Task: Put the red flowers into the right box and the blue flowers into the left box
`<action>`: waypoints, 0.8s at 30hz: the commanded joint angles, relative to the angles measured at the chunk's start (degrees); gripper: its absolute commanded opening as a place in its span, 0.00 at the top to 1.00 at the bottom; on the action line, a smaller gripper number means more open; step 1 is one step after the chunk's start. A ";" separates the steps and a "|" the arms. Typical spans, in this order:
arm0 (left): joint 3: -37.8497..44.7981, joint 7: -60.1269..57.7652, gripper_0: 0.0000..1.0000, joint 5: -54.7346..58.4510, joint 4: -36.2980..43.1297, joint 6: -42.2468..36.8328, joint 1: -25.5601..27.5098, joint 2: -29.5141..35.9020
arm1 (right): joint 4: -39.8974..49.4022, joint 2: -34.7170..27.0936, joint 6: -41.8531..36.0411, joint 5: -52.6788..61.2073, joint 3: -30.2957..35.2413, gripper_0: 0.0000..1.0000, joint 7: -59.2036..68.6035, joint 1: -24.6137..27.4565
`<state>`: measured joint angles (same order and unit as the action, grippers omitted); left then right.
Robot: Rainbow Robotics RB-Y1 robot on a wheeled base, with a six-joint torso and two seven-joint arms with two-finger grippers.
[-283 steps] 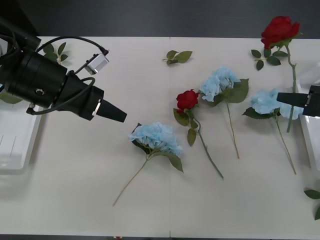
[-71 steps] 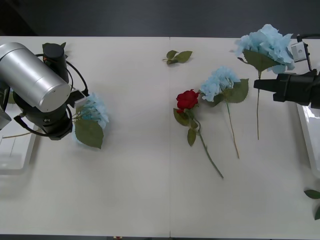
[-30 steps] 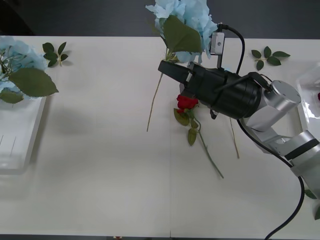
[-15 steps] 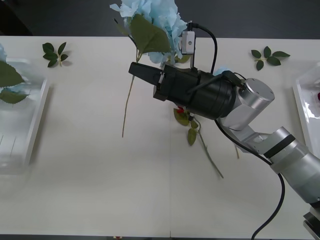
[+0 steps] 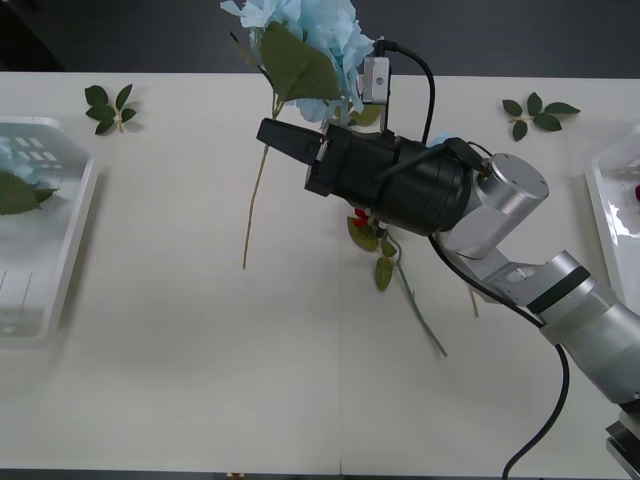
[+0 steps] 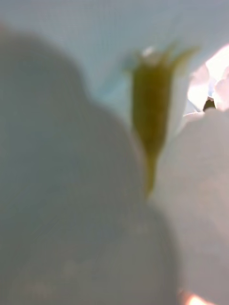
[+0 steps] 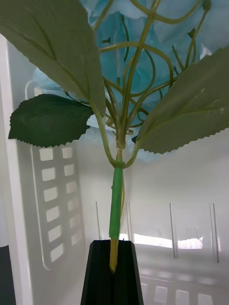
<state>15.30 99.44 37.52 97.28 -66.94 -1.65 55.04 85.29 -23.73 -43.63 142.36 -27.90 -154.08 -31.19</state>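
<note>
My right gripper (image 5: 272, 134) reaches over the table's middle, shut on the stem of a blue flower (image 5: 305, 35). Its head is lifted high and its stem hangs free toward the table. The right wrist view shows that flower (image 6: 157, 119) pressed close to the lens. My left gripper (image 7: 113, 267) is shut on the stem of another blue flower (image 7: 138, 62), held over the left box (image 7: 191, 190). That flower (image 5: 15, 185) is still above the left box's floor. A red flower (image 5: 418, 312) lies on the table, its head mostly under my right arm. The right box (image 5: 605, 195) sits at the far right edge.
Green leaf sprigs lie at the back left (image 5: 108, 105) and back right (image 5: 535, 112). A thin stem (image 5: 470, 298) of another flower pokes out from under my right arm. The table's front half is open white surface.
My right arm has swung left across the table with the blue flower raised, then slowed. At the left, the other blue flower has sunk lower into the left box.
</note>
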 commanded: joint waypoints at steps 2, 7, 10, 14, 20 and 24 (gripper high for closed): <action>-0.45 1.46 1.00 -2.18 0.01 0.41 -0.72 1.39 | 2.08 0.35 1.00 0.29 -1.45 1.00 -0.92 -3.26; -0.97 1.99 0.12 -2.45 0.01 0.94 -0.72 1.39 | 2.08 0.26 1.79 0.29 -2.07 1.00 -0.92 -3.62; -1.15 2.69 0.00 -2.18 0.19 1.02 -0.72 1.30 | 2.08 0.26 2.14 0.29 -2.51 1.00 -0.92 -3.79; -1.15 3.66 0.00 -0.95 0.54 1.02 -0.72 1.39 | 2.08 0.43 2.76 0.38 -3.39 1.00 -0.92 -4.23; -1.15 5.33 0.00 5.11 1.68 -3.99 -0.63 1.39 | 2.08 0.79 3.55 0.73 -4.35 1.00 -0.92 -4.58; -0.71 7.35 0.00 11.00 4.23 -10.84 -0.63 1.39 | 2.08 1.66 3.90 0.73 -4.35 1.00 -0.92 -4.58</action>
<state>13.82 103.13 45.31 98.34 -74.24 -1.65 55.04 85.29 -23.71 -40.03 142.51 -32.91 -154.08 -33.49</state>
